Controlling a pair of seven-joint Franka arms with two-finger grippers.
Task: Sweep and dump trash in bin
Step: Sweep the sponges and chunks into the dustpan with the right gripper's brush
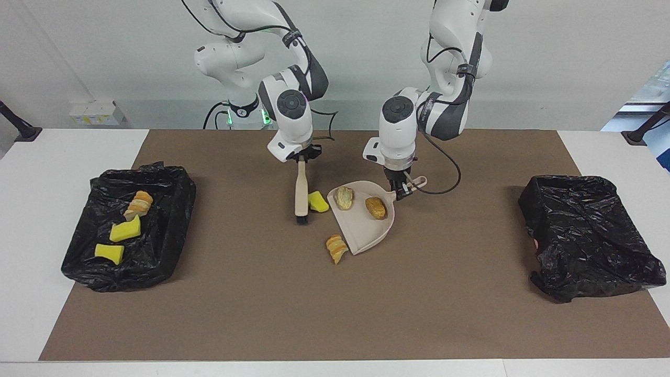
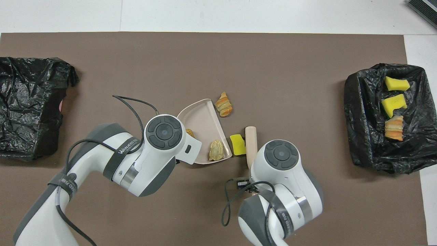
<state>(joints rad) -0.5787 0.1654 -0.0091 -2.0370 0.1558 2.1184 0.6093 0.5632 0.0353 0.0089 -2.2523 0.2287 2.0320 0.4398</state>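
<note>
My left gripper (image 1: 401,188) is shut on the handle of the beige dustpan (image 1: 364,228), which rests on the brown mat. Two tan pastry pieces of trash (image 1: 344,197) (image 1: 375,208) lie in the pan. My right gripper (image 1: 302,156) is shut on a beige brush (image 1: 301,191) whose black bristles touch the mat. A yellow sponge chunk (image 1: 317,201) (image 2: 237,144) sits pressed between the brush and the pan's open edge. A striped pastry piece (image 1: 336,248) (image 2: 223,104) lies on the mat at the pan's corner farthest from the robots. In the overhead view both wrists hide the grippers.
A black-lined bin (image 1: 175,220) at the right arm's end holds two yellow sponge chunks and a pastry piece (image 2: 394,128). A second black-lined bin (image 1: 586,230) stands at the left arm's end. The brown mat (image 1: 335,314) covers most of the white table.
</note>
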